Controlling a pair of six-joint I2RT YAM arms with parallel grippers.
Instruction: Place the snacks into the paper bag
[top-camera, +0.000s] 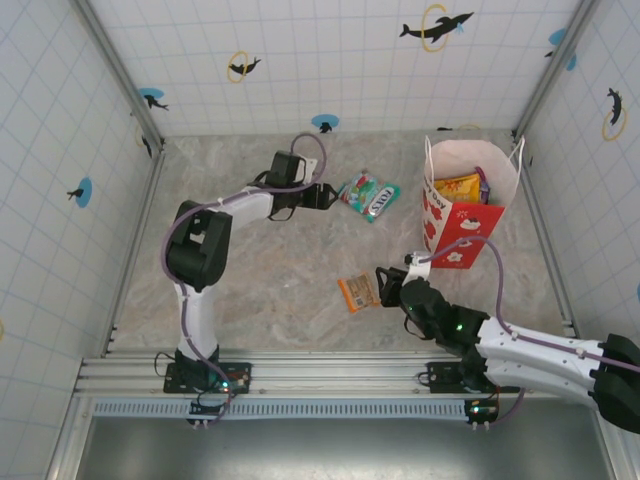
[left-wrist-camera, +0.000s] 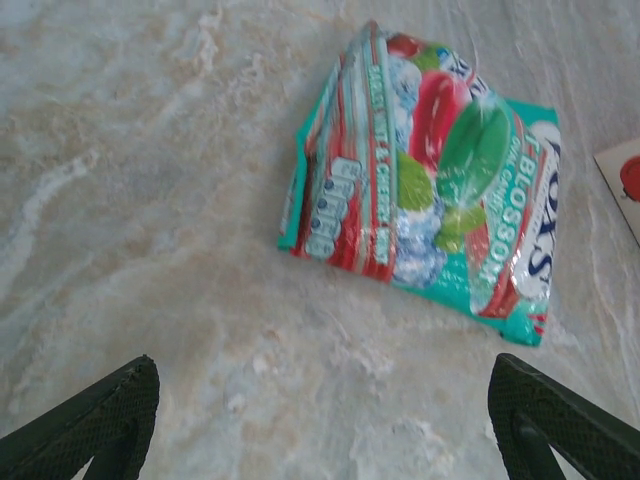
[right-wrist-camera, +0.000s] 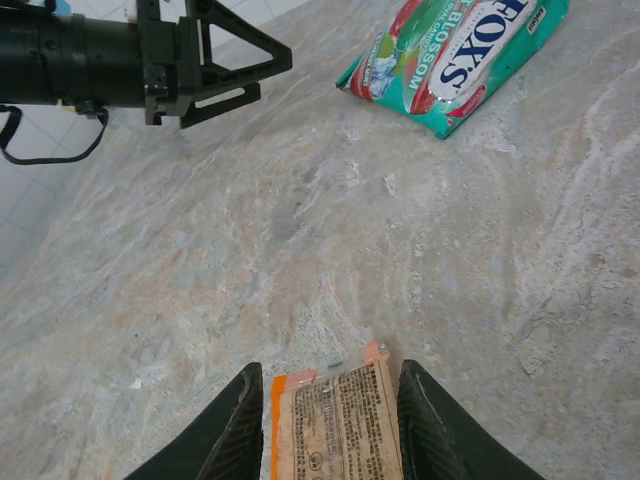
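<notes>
The top external camera looks steeply down from high above the near edge, taking in the whole marbled table (top-camera: 260, 270). The left wrist camera hangs close over the teal Fox's packet (left-wrist-camera: 430, 170). The right wrist camera sits low, facing across the table past the orange bar (right-wrist-camera: 338, 420) toward the left gripper (right-wrist-camera: 276, 75). All three views share the packet.

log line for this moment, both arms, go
left gripper open, short of teal packet | right gripper flanks orange bar, grip unclear | paper bag upright, packets inside

count — teal packet (top-camera: 369, 196) 1 | orange packet (top-camera: 358, 292) 1 | yellow packet (top-camera: 458, 187) 1 | paper bag (top-camera: 462, 228) 1
</notes>
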